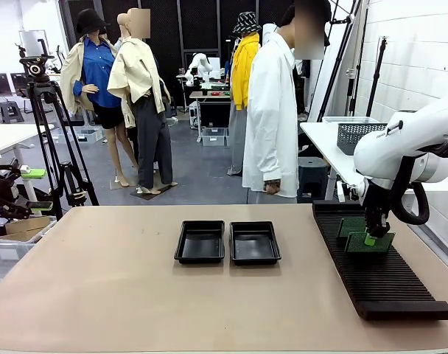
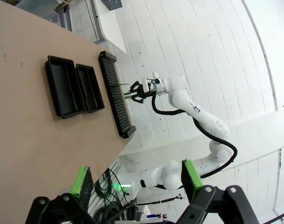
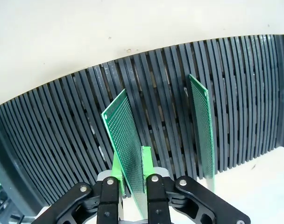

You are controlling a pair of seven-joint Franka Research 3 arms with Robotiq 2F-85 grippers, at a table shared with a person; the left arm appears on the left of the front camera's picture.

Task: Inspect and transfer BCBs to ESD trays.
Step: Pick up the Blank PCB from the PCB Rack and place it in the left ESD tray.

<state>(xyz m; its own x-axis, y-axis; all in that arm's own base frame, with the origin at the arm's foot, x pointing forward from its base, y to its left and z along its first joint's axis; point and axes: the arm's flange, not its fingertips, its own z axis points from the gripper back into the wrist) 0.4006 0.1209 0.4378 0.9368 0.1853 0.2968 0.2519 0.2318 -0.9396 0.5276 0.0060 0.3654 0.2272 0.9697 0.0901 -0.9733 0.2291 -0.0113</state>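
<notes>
My right gripper [image 3: 131, 170] is shut on the near edge of a green perforated BCB [image 3: 125, 140], which leans tilted over the black slotted rack [image 3: 62, 135]. In the front view that gripper [image 1: 371, 236] and its BCB [image 1: 371, 244] are low over the rack's middle. A second BCB [image 3: 201, 123] stands upright in a slot beside it [image 1: 351, 227]. Two ESD trays, left [image 1: 202, 242] and right [image 1: 255, 243], lie side by side at the table's middle with nothing in them. My left gripper [image 2: 137, 179] hangs open off the table's left side, holding nothing.
The long rack [image 1: 379, 269] runs along the table's right side, from the far edge to near the front. A person in a white coat [image 1: 272, 110] stands beyond the far edge. A tripod [image 1: 51, 133] stands at the far left.
</notes>
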